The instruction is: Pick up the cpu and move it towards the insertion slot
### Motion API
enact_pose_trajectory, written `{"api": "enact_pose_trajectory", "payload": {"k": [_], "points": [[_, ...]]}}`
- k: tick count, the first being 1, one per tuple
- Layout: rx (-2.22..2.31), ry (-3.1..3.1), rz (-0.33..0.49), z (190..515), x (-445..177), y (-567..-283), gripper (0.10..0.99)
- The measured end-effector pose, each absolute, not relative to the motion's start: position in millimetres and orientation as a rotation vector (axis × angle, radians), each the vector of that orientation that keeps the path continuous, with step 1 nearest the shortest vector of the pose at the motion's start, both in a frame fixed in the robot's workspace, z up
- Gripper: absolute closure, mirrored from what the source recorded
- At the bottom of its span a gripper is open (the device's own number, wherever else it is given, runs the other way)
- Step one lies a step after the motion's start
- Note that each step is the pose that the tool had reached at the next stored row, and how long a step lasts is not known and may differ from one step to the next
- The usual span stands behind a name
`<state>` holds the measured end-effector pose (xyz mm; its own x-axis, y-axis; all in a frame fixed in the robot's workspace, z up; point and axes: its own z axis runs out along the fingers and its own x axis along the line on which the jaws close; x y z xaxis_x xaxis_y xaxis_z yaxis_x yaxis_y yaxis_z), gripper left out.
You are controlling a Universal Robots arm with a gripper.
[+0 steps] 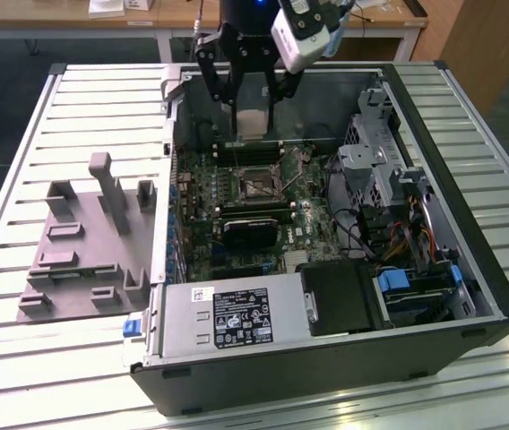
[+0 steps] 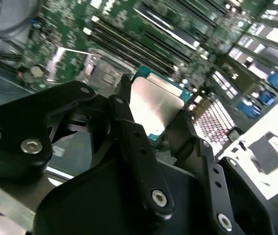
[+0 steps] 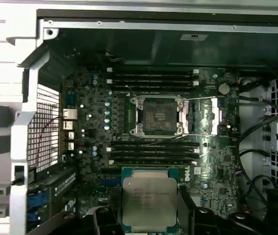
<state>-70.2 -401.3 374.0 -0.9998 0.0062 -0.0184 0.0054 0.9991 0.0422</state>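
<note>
1. Open black computer tower case (image 1: 470, 296) lies on the slatted grey counter (image 1: 84, 98); its walls fence your travel, free room is overhead.
2. Green motherboard (image 3: 90, 112): the silver-framed square insertion slot with dark centre (image 3: 158, 116) sits between long black memory slots (image 3: 153, 149), so side clearance is tight.
3. Black two-finger tool (image 2: 153, 110) is clenched on opposite edges of the thin square silver-topped cpu (image 3: 149, 201), above the board, well short of the slot.
4. You hold a light, stiff, slick, probably fragile part; edge grip is right.
</note>
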Motion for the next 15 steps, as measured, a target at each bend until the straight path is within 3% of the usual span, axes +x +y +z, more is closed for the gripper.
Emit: {"api": "enact_pose_trajectory", "payload": {"k": [15], "points": [[0.009,3.122,0.066,374,-26,-398,0.549]]}}
